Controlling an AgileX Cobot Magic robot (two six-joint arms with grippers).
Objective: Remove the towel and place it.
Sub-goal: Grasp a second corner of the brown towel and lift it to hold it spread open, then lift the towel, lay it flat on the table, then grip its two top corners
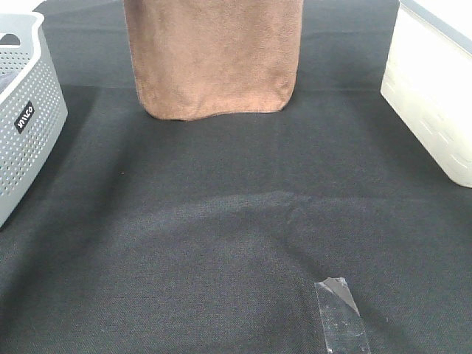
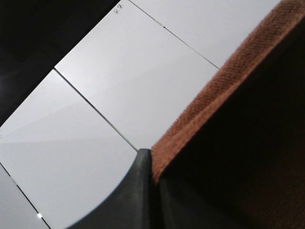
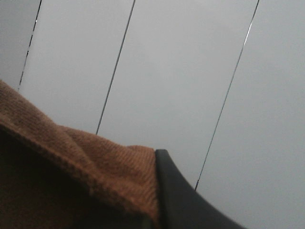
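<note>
The left claw (image 2: 151,177) and right claw (image 3: 156,200), each clamped on the hanging large brown fuzzy towel (image 1: 214,59), seem mid-carry above the black surface's (image 1: 221,221) far edge; next, lowering it flat.
</note>
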